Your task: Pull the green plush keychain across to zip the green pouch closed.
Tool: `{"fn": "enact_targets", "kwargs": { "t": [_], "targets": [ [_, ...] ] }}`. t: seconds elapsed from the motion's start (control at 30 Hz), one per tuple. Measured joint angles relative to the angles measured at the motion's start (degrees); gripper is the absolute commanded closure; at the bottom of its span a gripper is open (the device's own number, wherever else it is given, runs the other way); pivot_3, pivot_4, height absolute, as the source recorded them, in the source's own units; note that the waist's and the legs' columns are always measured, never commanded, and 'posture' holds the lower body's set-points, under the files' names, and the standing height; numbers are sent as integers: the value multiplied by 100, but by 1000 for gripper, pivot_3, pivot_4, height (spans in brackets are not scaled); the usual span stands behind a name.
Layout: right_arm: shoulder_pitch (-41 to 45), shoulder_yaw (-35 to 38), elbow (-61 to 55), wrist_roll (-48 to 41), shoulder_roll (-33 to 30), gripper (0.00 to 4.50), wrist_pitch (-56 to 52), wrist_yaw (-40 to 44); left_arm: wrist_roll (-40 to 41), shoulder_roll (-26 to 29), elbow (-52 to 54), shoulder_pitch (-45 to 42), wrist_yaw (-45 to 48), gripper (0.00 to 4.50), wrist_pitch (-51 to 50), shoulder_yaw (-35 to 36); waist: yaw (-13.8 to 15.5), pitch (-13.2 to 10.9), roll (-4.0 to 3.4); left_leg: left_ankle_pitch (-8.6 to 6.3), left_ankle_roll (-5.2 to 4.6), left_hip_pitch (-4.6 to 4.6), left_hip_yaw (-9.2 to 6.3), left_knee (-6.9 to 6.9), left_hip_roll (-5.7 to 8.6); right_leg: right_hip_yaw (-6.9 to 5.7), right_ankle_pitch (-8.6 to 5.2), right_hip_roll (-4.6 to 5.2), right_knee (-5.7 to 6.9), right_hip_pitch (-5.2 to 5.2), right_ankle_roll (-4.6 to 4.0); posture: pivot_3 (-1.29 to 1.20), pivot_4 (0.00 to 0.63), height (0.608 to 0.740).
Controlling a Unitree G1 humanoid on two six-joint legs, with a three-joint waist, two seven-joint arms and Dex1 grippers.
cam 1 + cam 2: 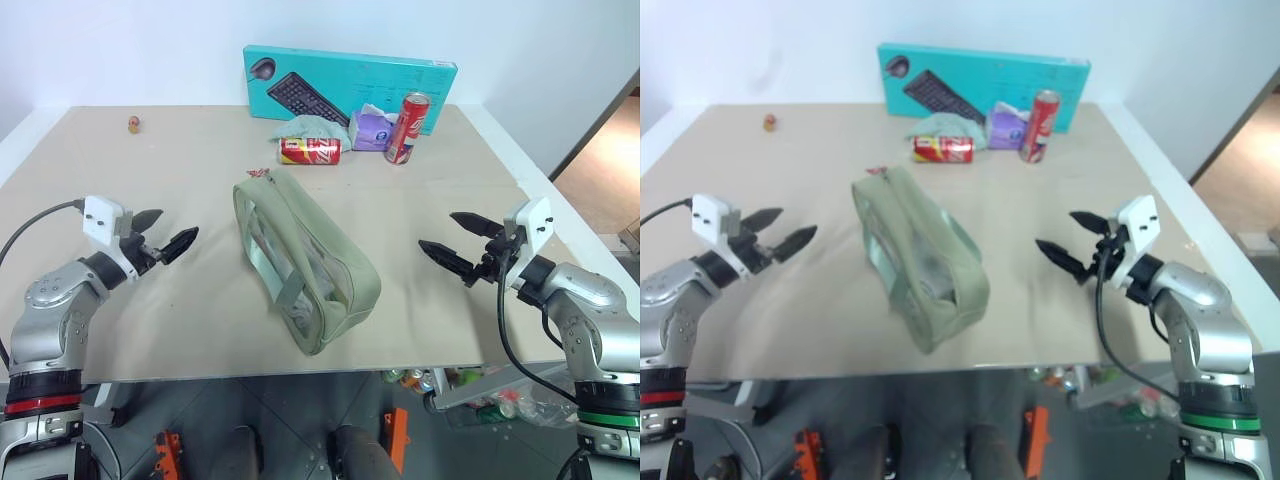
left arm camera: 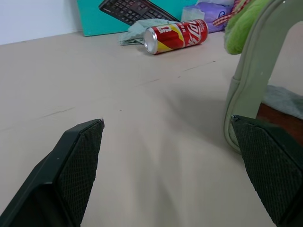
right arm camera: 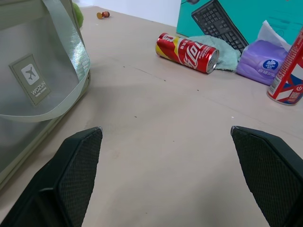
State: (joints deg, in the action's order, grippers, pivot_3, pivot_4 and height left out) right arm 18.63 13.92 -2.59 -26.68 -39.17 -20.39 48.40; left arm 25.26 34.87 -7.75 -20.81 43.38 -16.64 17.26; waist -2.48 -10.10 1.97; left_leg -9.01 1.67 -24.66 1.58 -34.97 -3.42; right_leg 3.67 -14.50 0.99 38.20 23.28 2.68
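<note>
Left tool [image 1: 170,231]: black fingers spread apart, empty, poised above the beige surface [image 1: 150,320] to the left of the large sage-green fabric pouch with clear window panels [image 1: 305,262]. Right tool [image 1: 462,243]: likewise spread apart, empty, well to the right of the pouch.

Small lime-green plush keychain with pink-red accents [image 2: 242,26]: located at the pouch's far end, toward the red can lying on its side [image 1: 309,151].

Risks, as judged:
- Unbraced pouch likely to slide along the surface instead of zipping.
- Soft plush liable to slip from a shallow pinch.
- Pale strap possibly caught together with the charm.

Left wrist view: plush charm plainly visible above the pouch's end. Head views: barely a red speck there. Right wrist view: sewn label on the window panel, unseen elsewhere.
</note>
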Motion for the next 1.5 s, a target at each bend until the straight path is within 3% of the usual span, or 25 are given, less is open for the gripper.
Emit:
{"fn": "enact_targets", "kwargs": {
  "t": [0.13,0.43,0.67,0.8,1.0,1.23,1.37,1.5],
  "targets": [
    [13,-2,0,-1,-19,0,-40,3,633,140,730,226,544,55,-401,20,-4,0,1,0,0,-5,1,0,-1,1,0,1,-1,4,-1,0,150,740],
    [308,61,-634,-456,-375,0,-655,19,2825,1218,3463,936,1678,55,-2287,-114,-25,-6,-11,-2,3,2,7,4,-3,11,-8,1,-1,5,-1,0,150,740],
    [562,152,-2184,-1768,-600,0,-1993,-297,2934,1313,3657,1037,1852,55,-2373,-284,-14,-6,-11,-2,2,4,-1,3,-18,4,-18,-15,0,4,-38,0,150,740],
    [178,54,-3079,-2442,-479,0,-2567,-725,2852,1243,3589,814,1865,55,-2322,-593,2,-3,-5,-3,4,-1,-1,3,-16,4,-22,-13,-4,5,-36,0,150,740],
    [-464,-230,-3457,-2477,-214,0,-2657,-1149,2681,1121,3527,692,1850,55,-2187,-795,5,-3,-5,-3,4,-2,2,2,-13,8,-21,-11,-5,7,-33,0,150,740],
    [-633,-516,-3404,-2133,-18,0,-2438,-1243,2492,1046,3499,613,1828,55,-1997,-857,-2,-4,-6,-3,3,-1,1,2,-14,7,-19,-14,-5,8,-37,0,150,740],
    [-655,-731,-3345,-2045,117,1081,-2346,-1221,2409,1022,3458,590,1793,0,-1966,-857,-3,-4,-6,-3,3,-1,0,2,-15,7,-20,-15,-5,8,-37,0,150,740],
    [-681,-843,-3319,-1986,169,2484,-2277,-1192,2371,972,3457,590,1704,0,-1965,-856,-2,-4,-6,-3,3,-1,1,2,-15,8,-20,-14,-5,8,-36,0,150,740]
  ]
}}
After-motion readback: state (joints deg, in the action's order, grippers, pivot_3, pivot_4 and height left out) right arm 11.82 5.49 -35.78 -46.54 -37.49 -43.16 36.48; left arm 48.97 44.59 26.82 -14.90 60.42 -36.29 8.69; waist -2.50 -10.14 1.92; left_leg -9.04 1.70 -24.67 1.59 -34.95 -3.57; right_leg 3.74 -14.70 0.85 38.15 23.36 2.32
